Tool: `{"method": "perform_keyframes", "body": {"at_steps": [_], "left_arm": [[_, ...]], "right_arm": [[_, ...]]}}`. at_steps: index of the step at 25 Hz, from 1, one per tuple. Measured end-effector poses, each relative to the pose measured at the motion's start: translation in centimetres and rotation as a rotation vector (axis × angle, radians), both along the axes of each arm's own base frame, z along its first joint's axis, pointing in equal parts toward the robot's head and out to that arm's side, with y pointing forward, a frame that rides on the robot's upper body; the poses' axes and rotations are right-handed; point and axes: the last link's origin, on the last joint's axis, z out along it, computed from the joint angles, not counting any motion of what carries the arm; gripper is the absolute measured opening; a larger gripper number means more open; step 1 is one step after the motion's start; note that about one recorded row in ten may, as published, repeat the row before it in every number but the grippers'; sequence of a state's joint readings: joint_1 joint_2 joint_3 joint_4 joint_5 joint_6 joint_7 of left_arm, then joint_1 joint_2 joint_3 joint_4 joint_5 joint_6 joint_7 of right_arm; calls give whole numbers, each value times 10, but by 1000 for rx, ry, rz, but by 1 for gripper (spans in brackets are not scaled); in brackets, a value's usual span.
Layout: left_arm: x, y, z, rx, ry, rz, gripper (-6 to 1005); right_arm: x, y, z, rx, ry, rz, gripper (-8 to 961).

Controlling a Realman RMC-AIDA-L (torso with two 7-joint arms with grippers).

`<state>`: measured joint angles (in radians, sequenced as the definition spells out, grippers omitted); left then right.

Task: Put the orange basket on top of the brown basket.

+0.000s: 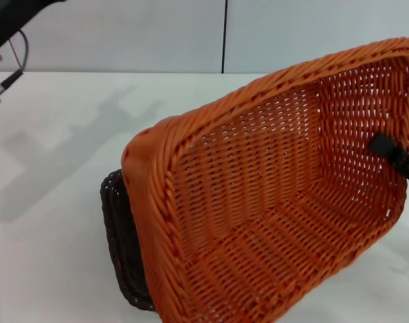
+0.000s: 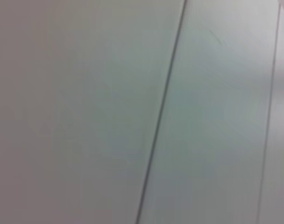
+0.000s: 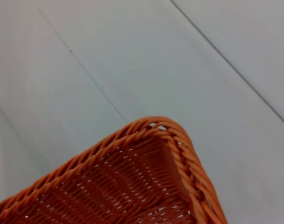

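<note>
The orange basket [image 1: 272,202] hangs tilted above the table, its open side facing me and its right end raised. My right gripper [image 1: 401,159] is shut on the basket's right short wall, with one black finger [image 1: 391,152] showing inside it. A rim corner of the orange basket also shows in the right wrist view [image 3: 156,158]. The brown basket [image 1: 118,235] stands on the white table [image 1: 50,202] at the lower left. It is mostly hidden behind the orange basket, whose lower left end is over it. Part of my left arm [image 1: 6,23] is raised at the top left.
A pale wall [image 1: 225,33] with a dark vertical seam runs behind the table's far edge. The left wrist view shows only that wall [image 2: 86,112]. A cable and connector [image 1: 6,84] hang from the left arm.
</note>
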<state>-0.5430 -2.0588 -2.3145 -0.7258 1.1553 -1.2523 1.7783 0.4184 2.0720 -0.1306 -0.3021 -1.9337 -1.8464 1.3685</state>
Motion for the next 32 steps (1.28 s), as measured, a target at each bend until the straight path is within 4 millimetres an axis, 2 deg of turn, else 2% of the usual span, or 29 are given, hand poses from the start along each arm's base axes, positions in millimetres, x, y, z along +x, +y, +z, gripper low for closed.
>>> {"method": "perform_keyframes", "body": {"at_steps": [5, 13, 21, 23, 26, 29, 32], "left_arm": [[-6, 0, 8, 28, -15, 21, 860], [-9, 0, 4, 26, -16, 30, 860], [-7, 2, 5, 35, -19, 28, 860], [-8, 2, 4, 33, -22, 31, 860], [-8, 2, 4, 33, -22, 31, 860], [-10, 2, 6, 42, -32, 41, 860], [-13, 1, 6, 44, -40, 48, 860]], "right_arm": [[3, -1, -12, 3, 1, -41, 225], [7, 5, -25, -36, -39, -95, 255], [5, 10, -28, -78, -63, -90, 285], [4, 11, -27, -82, -66, -84, 293], [4, 13, -23, -74, -67, -78, 516], [3, 13, -11, -31, -54, -49, 534], [4, 8, 13, 45, -25, -10, 551]]}}
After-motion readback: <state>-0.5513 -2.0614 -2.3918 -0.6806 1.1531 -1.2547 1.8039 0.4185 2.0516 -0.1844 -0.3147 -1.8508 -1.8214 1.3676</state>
